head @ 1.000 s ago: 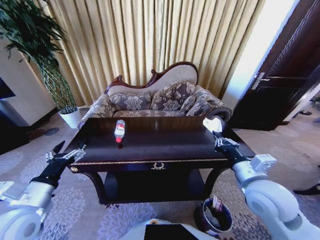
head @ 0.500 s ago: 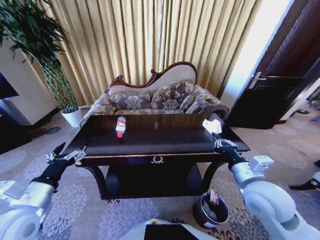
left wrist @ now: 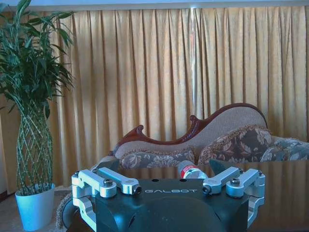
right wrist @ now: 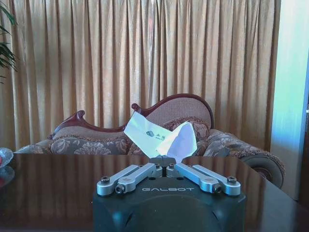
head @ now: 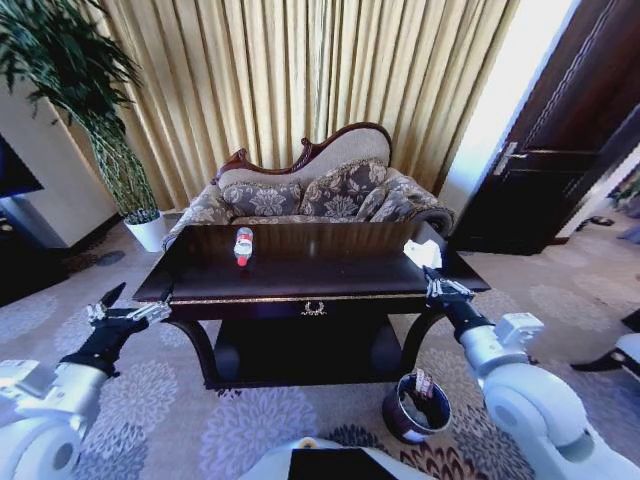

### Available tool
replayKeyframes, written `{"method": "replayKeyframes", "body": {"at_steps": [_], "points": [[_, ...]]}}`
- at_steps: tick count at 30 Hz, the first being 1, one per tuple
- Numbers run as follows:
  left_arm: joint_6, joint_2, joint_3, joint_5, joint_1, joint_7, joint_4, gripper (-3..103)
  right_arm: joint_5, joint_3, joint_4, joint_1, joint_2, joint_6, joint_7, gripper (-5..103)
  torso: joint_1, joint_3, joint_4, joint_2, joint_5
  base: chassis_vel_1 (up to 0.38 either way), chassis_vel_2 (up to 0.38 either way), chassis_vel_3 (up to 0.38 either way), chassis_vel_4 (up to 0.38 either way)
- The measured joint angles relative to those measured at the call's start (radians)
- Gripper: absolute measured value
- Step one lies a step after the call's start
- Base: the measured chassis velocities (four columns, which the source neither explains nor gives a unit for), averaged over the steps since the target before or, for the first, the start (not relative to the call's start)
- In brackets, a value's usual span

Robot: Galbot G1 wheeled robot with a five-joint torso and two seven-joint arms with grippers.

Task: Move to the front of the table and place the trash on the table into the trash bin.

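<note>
Two bits of trash are on or above the table (head: 320,275): one bottle (head: 242,246) toward its left and one white paper (head: 423,253) at the right edge, pinched in the right gripper (head: 436,287). The left gripper (head: 128,313) hangs spread apart off the table's left corner. One trash bin (head: 414,407) stands on the carpet under the right arm, with some trash visible inside.

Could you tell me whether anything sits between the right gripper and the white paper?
Nothing visible does. The right gripper hangs at the table's front right edge, and the paper is pinched between its fingers. The bottle lies well off to the left.
</note>
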Motion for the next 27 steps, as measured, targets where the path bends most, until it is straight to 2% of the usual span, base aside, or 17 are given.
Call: {"method": "replayKeyframes", "body": {"at_steps": [10, 16, 19, 21, 23, 27], "points": [[0.0, -0.005, 0.002, -0.012, 0.003, 0.003, 0.0, 100, -0.017, -0.008, 0.002, -0.002, 0.005, 0.005, -0.001, 0, 0.0, 0.0, 0.0, 0.0, 0.0, 0.081, -0.08, -0.081, 0.084], [0.0, -0.01, 0.001, -0.044, 0.007, 0.012, 0.0, 100, -0.041, -0.012, -0.013, -0.013, 0.012, 0.019, -0.034, 0, 0.0, 0.0, 0.0001, 0.0, -0.0001, 0.058, -0.054, -0.061, 0.062], [0.0, -0.011, 0.0, -0.05, 0.006, 0.012, 0.0, 100, -0.049, -0.015, -0.04, -0.026, 0.027, 0.023, -0.068, 0, 0.0, 0.0, 0.0002, 0.0, -0.0001, 0.0, 0.0, 0.0, 0.0], [0.0, -0.013, 0.002, -0.052, 0.004, 0.012, 0.0, 100, -0.05, -0.019, -0.099, -0.053, 0.054, 0.023, -0.133, 0, 0.0, 0.0, 0.0, 0.0, -0.0003, 0.0, 0.0, 0.0, 0.0], [-0.001, -0.016, 0.003, -0.052, 0.003, 0.012, 0.0, 100, -0.064, -0.03, -0.161, -0.064, 0.072, 0.024, -0.162, 0, 0.0, 0.0, -0.0001, 0.0, -0.0002, 0.0, 0.0, 0.0, 0.0], [-0.001, -0.019, 0.002, -0.055, 0.003, 0.015, 0.0, 100, -0.091, -0.055, -0.293, -0.072, 0.094, 0.025, -0.184, 0, 0.0, 0.0, 0.0, 0.0, 0.0003, 0.0, 0.0, 0.0, 0.0]]}}
